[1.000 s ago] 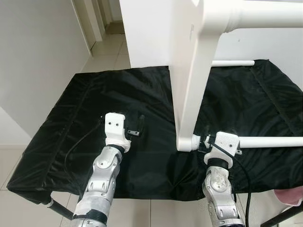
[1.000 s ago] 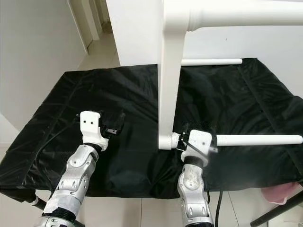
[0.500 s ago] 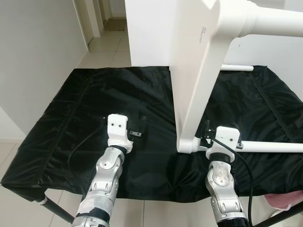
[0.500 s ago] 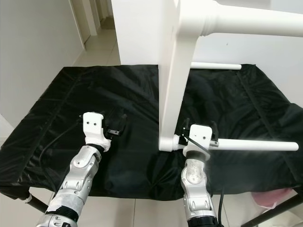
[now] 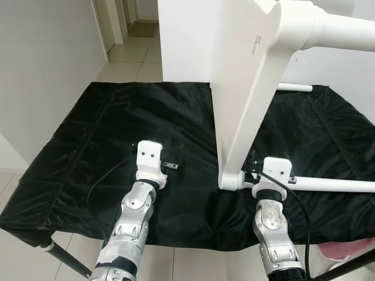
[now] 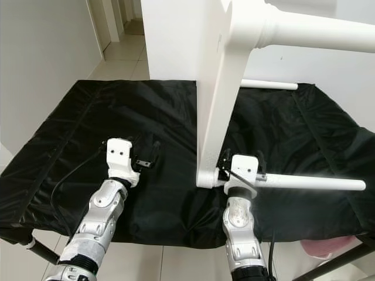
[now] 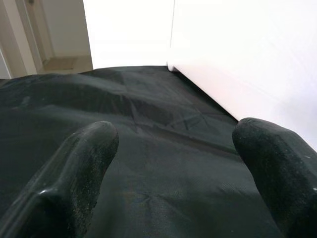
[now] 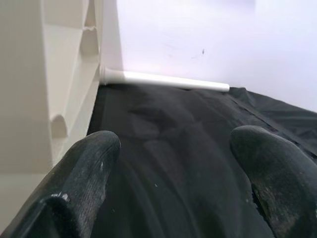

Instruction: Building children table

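The white children's table lies tipped on its side on a black cloth (image 5: pixel 105 134). Its tabletop (image 5: pixel 246 99) stands on edge. One round leg (image 5: pixel 334 185) lies along the cloth to the right, another (image 5: pixel 334 32) juts out high above, and a third (image 5: pixel 293 87) shows at the back. My left gripper (image 5: pixel 171 158) hovers open over bare cloth, a little left of the tabletop. My right gripper (image 5: pixel 253 165) is open just right of the tabletop's lower edge, by the base of the near leg. In the right wrist view the fingers (image 8: pixel 79 178) flank empty cloth, with the tabletop's underside (image 8: pixel 44 74) beside them.
The black cloth covers a low stand with dark metal legs (image 5: pixel 64 257) on a tiled floor. A white wall (image 5: pixel 41 70) rises on the left and a hallway opens at the back left. Something pink (image 5: pixel 345 253) lies at the lower right, below the cloth's edge.
The camera has shifted, so the table now looks more tilted. Both grippers have edged slightly forward over the cloth and stay open.
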Robot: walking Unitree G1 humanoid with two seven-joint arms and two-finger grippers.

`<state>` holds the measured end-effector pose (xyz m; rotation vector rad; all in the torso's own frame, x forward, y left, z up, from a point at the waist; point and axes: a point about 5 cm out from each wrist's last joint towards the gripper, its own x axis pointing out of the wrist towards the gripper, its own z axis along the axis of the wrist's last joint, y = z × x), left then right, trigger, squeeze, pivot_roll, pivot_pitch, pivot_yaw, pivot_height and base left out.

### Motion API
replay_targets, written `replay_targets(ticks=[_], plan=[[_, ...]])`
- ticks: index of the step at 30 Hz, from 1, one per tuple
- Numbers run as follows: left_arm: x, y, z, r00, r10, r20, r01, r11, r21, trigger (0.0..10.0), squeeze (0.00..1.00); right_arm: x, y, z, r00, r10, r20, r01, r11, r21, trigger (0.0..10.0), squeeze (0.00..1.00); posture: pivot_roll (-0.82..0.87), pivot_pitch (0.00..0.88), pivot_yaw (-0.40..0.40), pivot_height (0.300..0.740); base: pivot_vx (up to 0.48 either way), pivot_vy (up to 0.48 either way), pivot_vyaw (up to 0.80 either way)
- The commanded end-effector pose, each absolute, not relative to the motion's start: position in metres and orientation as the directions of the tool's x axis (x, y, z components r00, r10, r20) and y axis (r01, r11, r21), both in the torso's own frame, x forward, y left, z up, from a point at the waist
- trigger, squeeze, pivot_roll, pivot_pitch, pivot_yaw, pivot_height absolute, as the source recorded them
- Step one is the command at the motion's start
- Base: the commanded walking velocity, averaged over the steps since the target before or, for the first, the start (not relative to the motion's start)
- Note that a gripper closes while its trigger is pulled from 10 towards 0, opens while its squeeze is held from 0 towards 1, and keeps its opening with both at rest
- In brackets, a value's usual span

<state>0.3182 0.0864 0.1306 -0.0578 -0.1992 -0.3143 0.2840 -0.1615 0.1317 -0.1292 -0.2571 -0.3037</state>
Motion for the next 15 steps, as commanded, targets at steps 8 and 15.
replay_targets(ticks=[8, 15], plan=[[0.3174, 0.0895, 0.1255, 0.956, -0.231, 0.183, 0.234, 0.972, 0.006, 10.0, 0.00, 0.2812, -0.1619, 0.1250, 0.928, -0.276, 0.250, 0.306, 0.948, -0.088, 10.0, 0.00, -0.08, 0.000, 0.039, 0.740, 0.000, 0.000, 0.00], [0.3151, 0.0875, 0.1273, 0.947, -0.263, 0.187, 0.258, 0.965, 0.049, 10.0, 0.00, 0.2800, -0.1622, 0.1224, 0.934, -0.271, 0.233, 0.295, 0.952, -0.077, 10.0, 0.00, -0.08, 0.000, 0.050, 0.740, 0.000, 0.000, 0.00]])
